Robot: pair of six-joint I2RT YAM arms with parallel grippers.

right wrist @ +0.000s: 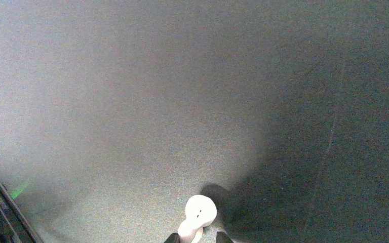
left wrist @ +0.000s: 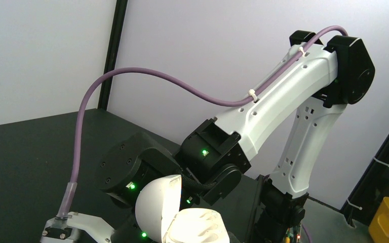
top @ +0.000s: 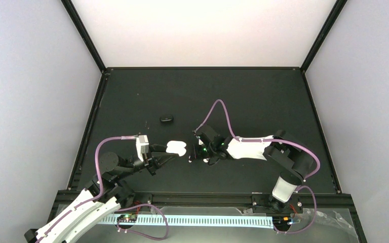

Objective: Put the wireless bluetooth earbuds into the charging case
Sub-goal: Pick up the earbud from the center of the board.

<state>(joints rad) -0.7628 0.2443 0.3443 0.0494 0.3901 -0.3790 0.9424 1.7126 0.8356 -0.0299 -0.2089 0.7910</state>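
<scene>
Since no earbud can be made out seated in a well, the task is judged to be at an early stage, with the insertion itself not yet done. Nearest the arm bases, one white earbud (right wrist: 199,211) is seen on or low over the tabletop (top: 243,101), outside the case, its stem pointing back between the tips of the right pincer (right wrist: 196,238). Just beyond it and to the left, the charging case (top: 176,147) is presented with its lid (left wrist: 154,202) swung up, so the opening step is counted as done. Its interior is washed out by glare, and whether a bud already lies in it cannot be told. Farther back, well apart from both arms, a small black oval (top: 166,119) is seen on the tabletop; it is too small to be identified. No other buds can be picked out.

The left pincer (top: 166,153) is pressed together on the charging case, which is held near the right pincer. The right pincer is set narrowly apart with the stem of the white earbud between its tips. A dark gap is seen on one side of the stem, so whether the bud is pinched or only straddled cannot be told. Carrying it across and seating it is judged to come first.
</scene>
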